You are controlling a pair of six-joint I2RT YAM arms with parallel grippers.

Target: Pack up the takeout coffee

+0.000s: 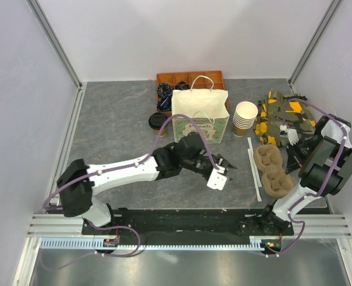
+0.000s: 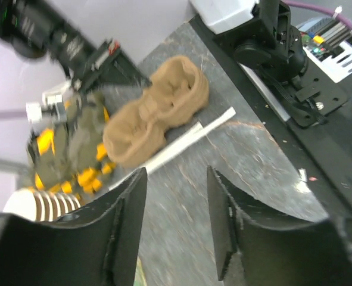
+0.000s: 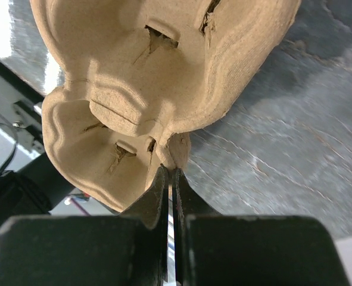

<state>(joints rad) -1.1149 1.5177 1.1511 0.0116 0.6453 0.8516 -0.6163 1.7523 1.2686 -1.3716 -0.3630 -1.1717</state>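
Note:
The takeout coffee (image 1: 158, 121) shows only its black lid; it stands on the table just left of the white paper bag (image 1: 199, 116). My left gripper (image 1: 226, 162) (image 2: 176, 173) hovers over bare table in front of the bag. It is open, with nothing between its fingers, and the coffee is well off to its left. My right gripper (image 1: 292, 159) (image 3: 170, 170) is at the right, shut, its tips pinching the rim of the brown pulp cup tray (image 1: 273, 170) (image 3: 164, 77). The coffee does not show in either wrist view.
A stack of lidless cream cups (image 1: 245, 118) (image 2: 39, 205) stands right of the bag. Behind the bag is an orange compartment box (image 1: 187, 80). A green and yellow camouflage cloth lies at the back right. White sticks (image 1: 254, 167) (image 2: 181, 143) lie beside the tray.

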